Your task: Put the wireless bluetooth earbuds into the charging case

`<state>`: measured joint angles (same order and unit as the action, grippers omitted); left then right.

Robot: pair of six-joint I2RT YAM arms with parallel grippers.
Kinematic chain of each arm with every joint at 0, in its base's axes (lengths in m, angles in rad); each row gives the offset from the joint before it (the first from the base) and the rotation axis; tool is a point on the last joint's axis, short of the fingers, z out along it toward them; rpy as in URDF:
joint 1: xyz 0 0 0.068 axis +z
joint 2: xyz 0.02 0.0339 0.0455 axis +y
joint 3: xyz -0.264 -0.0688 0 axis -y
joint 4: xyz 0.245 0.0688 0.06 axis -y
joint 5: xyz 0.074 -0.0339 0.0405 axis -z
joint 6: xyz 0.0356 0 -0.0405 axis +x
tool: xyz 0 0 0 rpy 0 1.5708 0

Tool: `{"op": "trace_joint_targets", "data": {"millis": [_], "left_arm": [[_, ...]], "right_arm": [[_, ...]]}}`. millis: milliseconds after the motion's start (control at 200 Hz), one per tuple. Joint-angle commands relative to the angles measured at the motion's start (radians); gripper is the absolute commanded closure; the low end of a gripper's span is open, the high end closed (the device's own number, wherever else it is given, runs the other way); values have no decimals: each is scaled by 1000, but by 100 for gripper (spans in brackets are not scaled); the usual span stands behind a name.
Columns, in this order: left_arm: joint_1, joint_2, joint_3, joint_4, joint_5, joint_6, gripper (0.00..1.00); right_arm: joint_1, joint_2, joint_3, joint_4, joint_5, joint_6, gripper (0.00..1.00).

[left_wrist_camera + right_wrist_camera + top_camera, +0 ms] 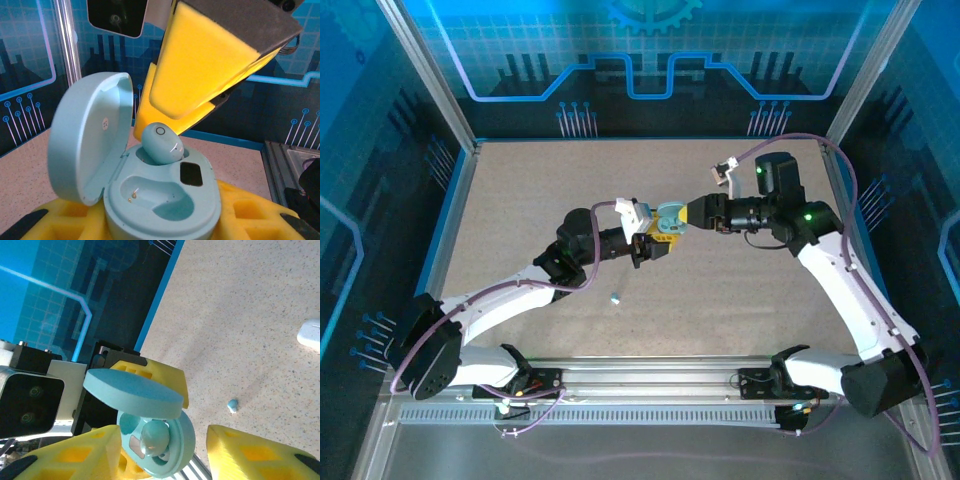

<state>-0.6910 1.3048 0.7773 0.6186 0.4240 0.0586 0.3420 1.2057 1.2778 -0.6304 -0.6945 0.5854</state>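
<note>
Earbud [161, 144] seemingly just below right gripper [164, 432]

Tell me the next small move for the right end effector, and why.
Probably lift the right end effector straight off the case. Its jaws stand apart, and one light blue earbud already sits in it. The near slot is empty, and the second earbud lies on the table, so backing away frees it for that pickup.
</note>
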Motion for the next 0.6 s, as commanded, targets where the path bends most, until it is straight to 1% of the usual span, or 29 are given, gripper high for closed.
{"op": "trace_joint_targets", "data": {"millis": [0,75,185,250,345,595], "left_arm": [[-7,-4,22,26,9,8,68],[-8,-4,22,23,9,10,68],[-8,-5,24,19,10,13,69],[-7,-6,26,18,11,14,69],[-7,-7,27,19,17,14,69],[-7,-6,28,20,50,16,68]], "right_arm": [[9,-32,44,-37,34,-25,53],[9,-32,46,-47,46,-27,57],[9,-28,46,-43,36,-17,72],[9,-23,46,-40,30,-13,78],[12,-9,46,-33,11,-6,81],[26,22,47,4,-6,10,84]]}}
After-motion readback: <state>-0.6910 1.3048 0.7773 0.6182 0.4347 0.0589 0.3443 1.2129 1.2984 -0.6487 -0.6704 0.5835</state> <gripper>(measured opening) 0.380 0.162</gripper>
